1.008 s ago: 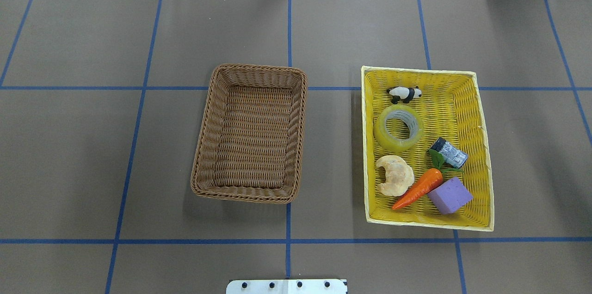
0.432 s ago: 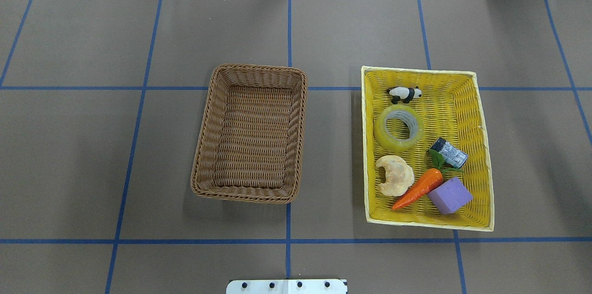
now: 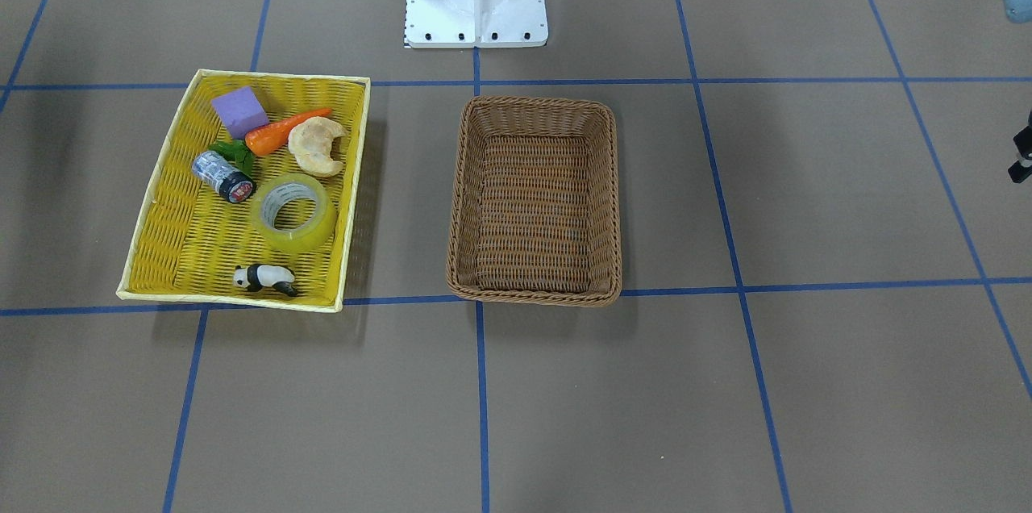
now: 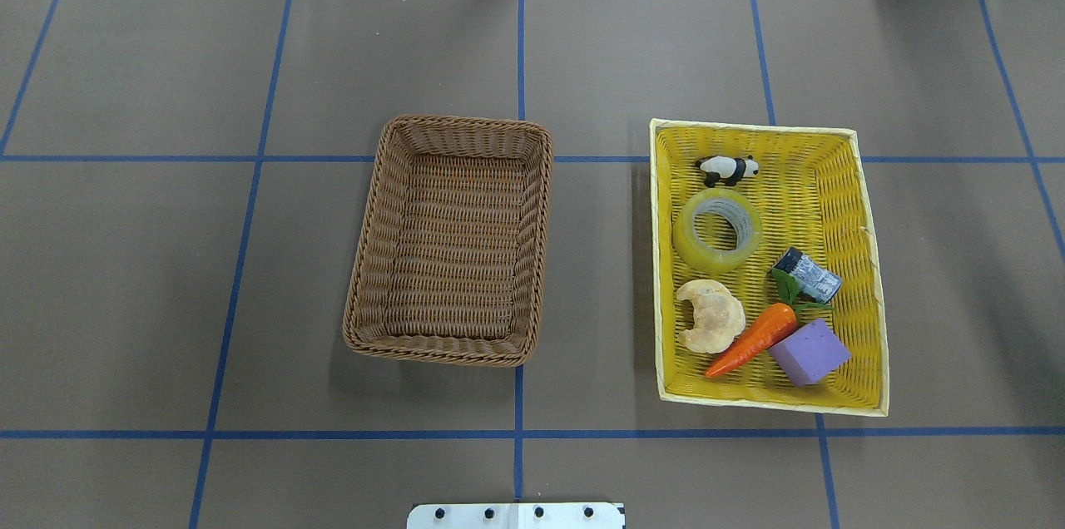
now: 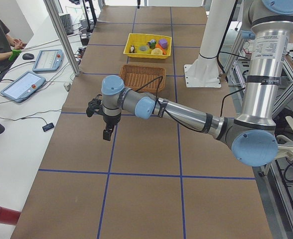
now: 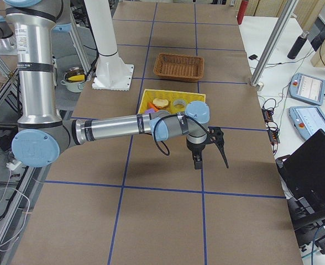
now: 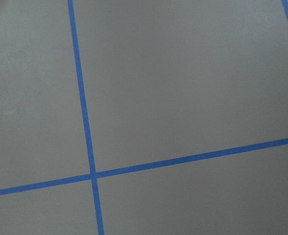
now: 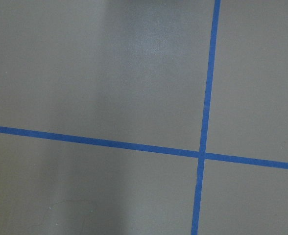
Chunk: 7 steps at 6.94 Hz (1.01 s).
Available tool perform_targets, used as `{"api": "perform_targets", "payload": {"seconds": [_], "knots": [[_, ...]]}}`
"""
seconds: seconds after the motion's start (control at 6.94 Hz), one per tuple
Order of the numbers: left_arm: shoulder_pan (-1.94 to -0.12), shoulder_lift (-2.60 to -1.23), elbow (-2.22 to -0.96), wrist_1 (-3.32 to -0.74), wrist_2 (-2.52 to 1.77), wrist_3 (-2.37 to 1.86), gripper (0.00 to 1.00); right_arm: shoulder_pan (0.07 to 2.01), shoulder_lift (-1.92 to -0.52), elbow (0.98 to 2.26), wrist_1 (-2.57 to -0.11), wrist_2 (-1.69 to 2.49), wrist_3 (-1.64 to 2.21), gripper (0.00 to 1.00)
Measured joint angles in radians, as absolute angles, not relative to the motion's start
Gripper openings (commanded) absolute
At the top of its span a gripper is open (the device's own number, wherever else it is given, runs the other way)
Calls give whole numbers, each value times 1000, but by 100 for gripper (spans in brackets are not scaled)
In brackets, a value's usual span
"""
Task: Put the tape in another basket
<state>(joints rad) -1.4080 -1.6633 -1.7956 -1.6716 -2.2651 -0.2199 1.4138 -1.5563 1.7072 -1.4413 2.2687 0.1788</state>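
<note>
On a brown paper-covered table (image 4: pixel 125 304) ruled with blue tape lines, a wide ring-shaped roll of translucent yellow packing tape (image 4: pixel 717 263) with a grey-white core, lying flat inside a shallow bright yellow woven tray (image 4: pixel 819 196) on the robot's right side. Close to the tray wall that faces the centre of the table, hole upward, untouched by either arm. Just beyond the roll, away from the robot, a small black-and-white panda figure (image 4: pixel 728 170); just nearer the robot, a pale golden croissant (image 4: pixel 710 315). Also in the tray: an orange toy carrot with green leaves (image 4: pixel 753 339), a purple foam block (image 4: pixel 809 352) and a small silver cylinder with a dark end (image 4: pixel 807 274). Beside the tray and apart from it, toward the middle of the table, a rectangular brown woven wicker basket (image 4: pixel 373 238) with raised sides and rounded corners, nothing inside. In the side views, the left gripper (image 5: pixel 102 127) and the right gripper (image 6: pixel 209 157) hanging above bare table, each well apart from both containers; impossible to tell whether fingers parted or closed. From both wrist cameras, only brown paper and crossing blue lines.
</note>
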Motion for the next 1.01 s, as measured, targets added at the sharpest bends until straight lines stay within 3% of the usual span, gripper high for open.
{"api": "perform_targets", "payload": {"seconds": [1.01], "knots": [[-1381,-1656,-1787,-1712,-2265,-238,98,1363,-1563,1711,-1389,2308,184,100]]}}
